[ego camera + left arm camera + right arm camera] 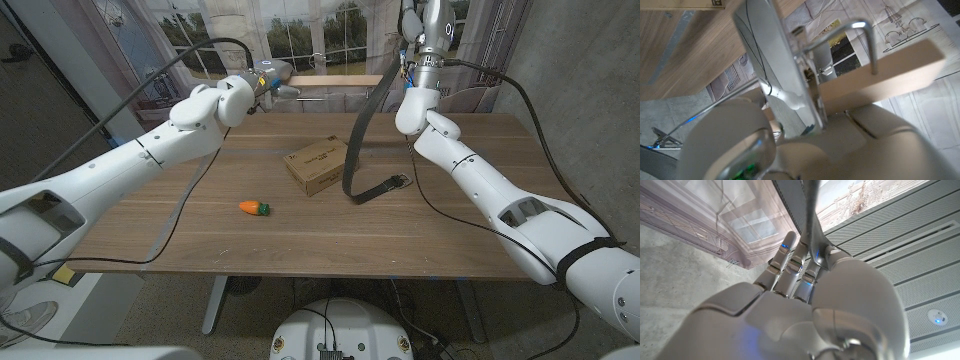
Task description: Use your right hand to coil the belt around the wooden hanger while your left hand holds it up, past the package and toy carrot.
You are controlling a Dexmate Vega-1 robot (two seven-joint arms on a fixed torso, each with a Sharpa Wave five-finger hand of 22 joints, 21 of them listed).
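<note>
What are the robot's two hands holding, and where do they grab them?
The left hand holds the wooden hanger near its hook. The right hand grips the belt by its upper end.

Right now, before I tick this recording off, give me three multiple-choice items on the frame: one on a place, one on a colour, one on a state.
1. Where does the toy carrot lie?
A. On the package
B. On the bare table, on the robot's left of the package
C. In the left hand

2. What colour is the belt?
A. Dark
B. Bright red
C. White

3. How does the belt's buckle end stand?
A. Wound round the hanger
B. Lifted clear of the table
C. Resting on the table beside the package

Key:
1 B: in the head view the carrot sits alone on the wood, apart from the package.
2 A: the strap hanging from the raised right hand reads dark grey to black.
3 C: the buckle lies on the tabletop, while the left hand holds the wooden hanger up.
</note>
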